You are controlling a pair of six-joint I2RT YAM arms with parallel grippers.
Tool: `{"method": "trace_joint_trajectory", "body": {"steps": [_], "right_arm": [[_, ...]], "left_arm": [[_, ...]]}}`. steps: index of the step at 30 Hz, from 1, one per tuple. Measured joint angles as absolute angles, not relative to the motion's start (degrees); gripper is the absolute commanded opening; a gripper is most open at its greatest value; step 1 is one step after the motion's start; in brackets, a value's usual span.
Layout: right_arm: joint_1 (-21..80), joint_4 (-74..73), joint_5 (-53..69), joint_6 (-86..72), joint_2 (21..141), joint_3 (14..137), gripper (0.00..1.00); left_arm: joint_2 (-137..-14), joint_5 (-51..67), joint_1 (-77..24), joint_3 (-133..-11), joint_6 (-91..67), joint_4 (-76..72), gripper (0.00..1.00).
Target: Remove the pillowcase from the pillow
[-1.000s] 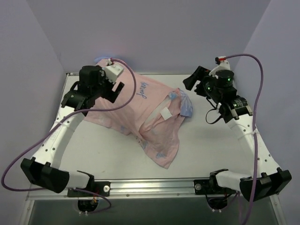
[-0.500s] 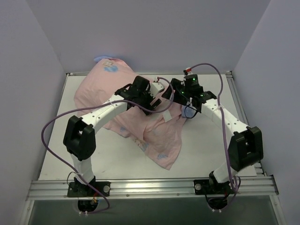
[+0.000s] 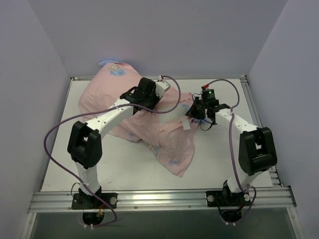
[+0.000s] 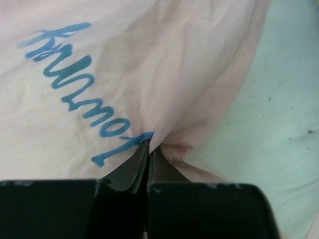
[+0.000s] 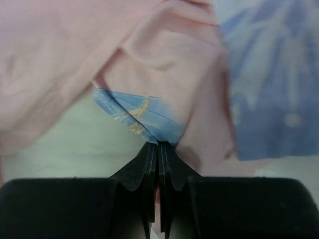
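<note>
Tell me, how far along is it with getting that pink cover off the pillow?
Early on. Done: both hands have a grip; the left hand is shut on the pillowcase by its blue writing, the right hand on a blue-and-pink fold. In hand: the cover, pinched for a pull. Left: nearly everything; only a little white pillow shows, and the cover's plump far end suggests it is still inside.

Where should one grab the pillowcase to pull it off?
Grip the pillowcase at its loose blue-printed edge, coming from the right: the cloth lies limp and flat there, while the far-left end bulges full. The right gripper pinches that edge.
</note>
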State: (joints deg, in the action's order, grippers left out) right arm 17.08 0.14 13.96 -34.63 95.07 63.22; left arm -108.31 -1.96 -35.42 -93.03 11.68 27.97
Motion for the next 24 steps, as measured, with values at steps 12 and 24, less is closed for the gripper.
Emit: {"method": "trace_joint_trajectory", "body": {"steps": [12,24], "right_arm": [[10.3,4.4,20.5,-31.5,85.2,49.6,0.0],[20.8,10.3,20.1,-37.1,91.5,49.8,0.0]], "left_arm": [[-93.8,9.5,-16.9,-83.2,14.8,28.9,0.22],[-90.1,10.1,-39.3,-97.7,23.7,43.0,0.97]]}}
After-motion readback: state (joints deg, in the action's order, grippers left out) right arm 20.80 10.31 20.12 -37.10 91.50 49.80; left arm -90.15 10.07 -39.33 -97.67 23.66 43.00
